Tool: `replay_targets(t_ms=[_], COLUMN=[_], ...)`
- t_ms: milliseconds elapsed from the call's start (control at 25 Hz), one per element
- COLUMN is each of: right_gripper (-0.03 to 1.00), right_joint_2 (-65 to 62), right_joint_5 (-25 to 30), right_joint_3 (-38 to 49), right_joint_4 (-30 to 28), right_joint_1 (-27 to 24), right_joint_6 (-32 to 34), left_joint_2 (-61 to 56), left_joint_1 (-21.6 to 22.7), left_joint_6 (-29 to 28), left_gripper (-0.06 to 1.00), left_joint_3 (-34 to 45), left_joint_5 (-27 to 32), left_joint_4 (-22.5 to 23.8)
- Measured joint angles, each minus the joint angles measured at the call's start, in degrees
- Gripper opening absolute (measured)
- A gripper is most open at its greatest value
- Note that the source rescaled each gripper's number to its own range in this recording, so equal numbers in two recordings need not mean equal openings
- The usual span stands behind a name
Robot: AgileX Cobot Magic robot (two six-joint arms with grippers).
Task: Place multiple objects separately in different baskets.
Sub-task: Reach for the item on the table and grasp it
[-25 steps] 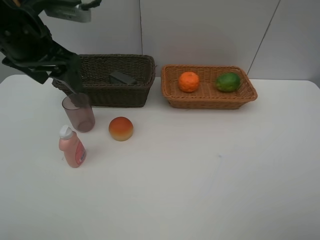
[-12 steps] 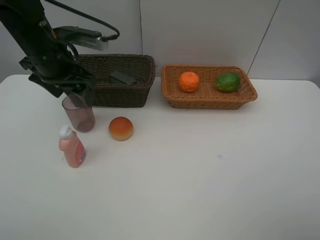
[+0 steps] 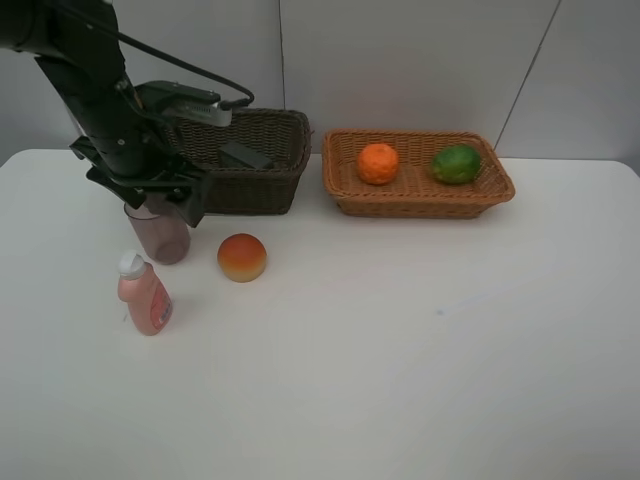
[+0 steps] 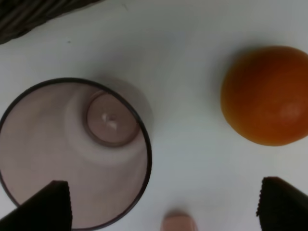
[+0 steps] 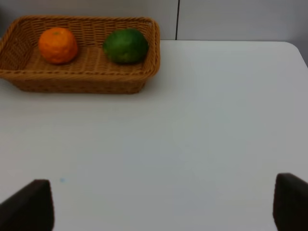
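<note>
1. The left hand (image 3: pixel 168 203) hangs over the purplish cup (image 3: pixel 157 238) near the left rear of the white tabletop (image 3: pixel 420 350), its jaws spread wide and holding nothing.
2. In the left wrist view one fingertip (image 4: pixel 41 207) overlaps the cup's rim while the other stands far off over bare tabletop; how high the hand is above the cup cannot be told.
3. The cup stands upright and empty, just in front of the dark brown basket (image 3: pixel 250 190).
4. The peach-like fruit (image 3: pixel 242 257) rests on the tabletop near the cup, on the side toward the middle, apart from it.
5. The pink bottle (image 3: pixel 145 297) stands upright in front of the cup, close to it but not touching.
6. The dark grey box lies inside the dark brown basket.
7. The light tan basket (image 3: pixel 420 205) sits beside the dark one, to its right, with a small gap between them.
8. The orange (image 3: pixel 378 163) and the green fruit (image 3: pixel 456 164) lie in the light tan basket, apart from each other.
9. The right hand (image 5: pixel 159 204) does not show in the exterior view; its wrist view shows it open wide and empty over bare tabletop, well short of the light tan basket.
</note>
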Motion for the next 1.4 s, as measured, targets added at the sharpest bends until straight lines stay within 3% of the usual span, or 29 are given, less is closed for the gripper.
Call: replay_targets(t_ms=[720, 1400], right_gripper=[1.00, 1.00], right_joint_2=[0.00, 0.00], right_joint_5=[0.00, 0.00], right_joint_3=[0.00, 0.00], right_joint_4=[0.00, 0.00], right_joint_1=[0.00, 0.00], right_joint_6=[0.00, 0.00], left_joint_2=[5.14, 8.63], left_joint_1=[-0.60, -0.60], left_joint_6=[-0.01, -0.06], left_gripper=[1.00, 1.00], left_joint_3=[-0.09, -0.09], left_joint_5=[-5.63, -5.55], left_joint_4=[0.50, 1.80])
